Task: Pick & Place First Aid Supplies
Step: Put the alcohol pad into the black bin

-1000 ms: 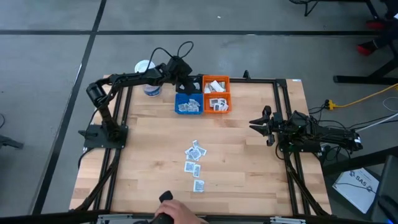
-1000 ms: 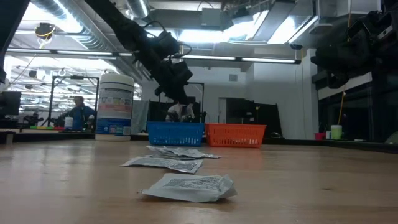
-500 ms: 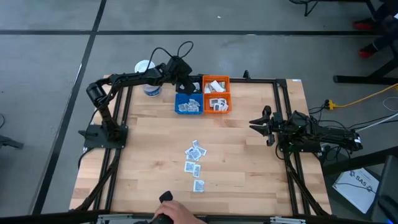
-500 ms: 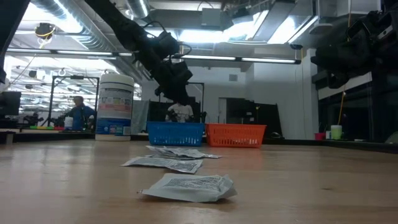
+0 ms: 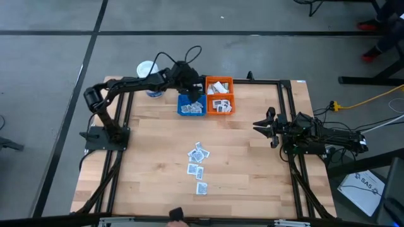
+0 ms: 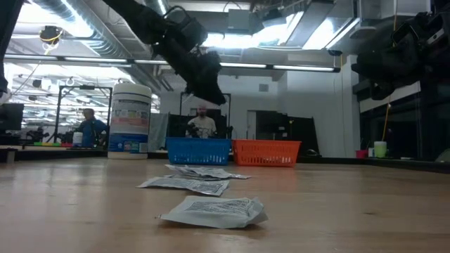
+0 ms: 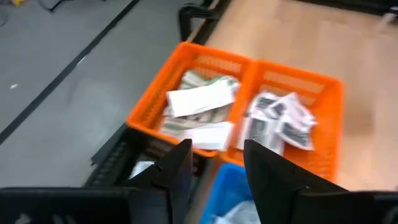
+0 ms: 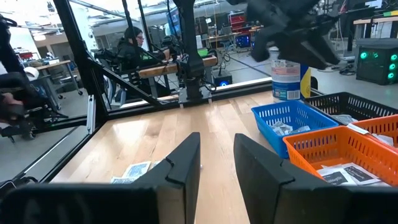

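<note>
My left pincer (image 5: 192, 90) hangs empty, fingers parted, over the blue bin (image 5: 190, 106). My right pincer (image 5: 261, 125) waits parted at the table's (image 5: 252, 176) edge. Loose sachets (image 5: 198, 167) lie mid-table.

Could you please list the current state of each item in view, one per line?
Left gripper: above the blue bin, jaws open, empty.
Right gripper: waiting at the table's right side, jaws open, empty.
Blue bin: holds sachets.
Orange bin: two compartments, both holding sachets.
White tub: upright.
Loose sachets: lying flat mid-table.
</note>
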Controlling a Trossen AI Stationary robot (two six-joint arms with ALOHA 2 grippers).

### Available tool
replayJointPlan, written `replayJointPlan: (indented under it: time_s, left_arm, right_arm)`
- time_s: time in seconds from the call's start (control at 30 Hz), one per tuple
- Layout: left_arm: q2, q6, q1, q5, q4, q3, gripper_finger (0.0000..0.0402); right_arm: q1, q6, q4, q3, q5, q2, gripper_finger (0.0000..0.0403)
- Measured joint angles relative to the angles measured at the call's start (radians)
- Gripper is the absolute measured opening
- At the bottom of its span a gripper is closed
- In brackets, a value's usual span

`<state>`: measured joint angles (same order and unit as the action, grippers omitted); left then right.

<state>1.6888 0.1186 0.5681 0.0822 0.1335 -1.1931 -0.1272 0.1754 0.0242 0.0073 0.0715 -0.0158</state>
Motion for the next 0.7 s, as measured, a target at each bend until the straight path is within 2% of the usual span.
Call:
replayJointPlan:
  time_s: [0.3, 0.53, 0.7]
  left_arm:
    - [-0.058, 0.037, -0.151, -0.001, 0.098, 0.0, 0.0141]
    - [-0.095, 0.044, -0.324, -0.015, 0.192, 0.0, 0.0141]
    - [-0.105, 0.027, -0.469, -0.07, 0.244, 0.0, 0.0141]
  right_arm:
    - [0.0, 0.0, 0.0, 0.0, 0.0, 0.0, 0.01]
    - [0.0, 0.0, 0.0, 0.0, 0.0, 0.0, 0.01]
    - [0.0, 0.0, 0.0, 0.0, 0.0, 0.0, 0.01]
